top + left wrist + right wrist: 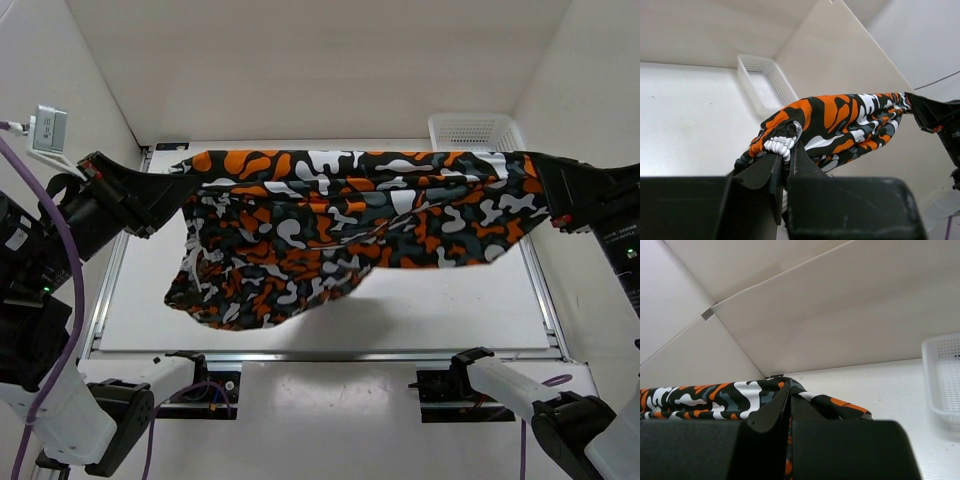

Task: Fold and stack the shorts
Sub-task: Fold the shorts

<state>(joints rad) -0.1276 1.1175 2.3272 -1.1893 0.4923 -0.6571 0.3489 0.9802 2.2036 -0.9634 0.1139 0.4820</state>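
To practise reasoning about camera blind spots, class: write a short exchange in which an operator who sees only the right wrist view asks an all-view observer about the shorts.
Operator: Is the other end of the shorts held?
Observer: Yes, the left gripper is shut on the white-ribbed edge.
Operator: How do they hang?
Observer: Stretched between the left gripper and the right gripper, sagging lowest on the left, with a shadow on the table.
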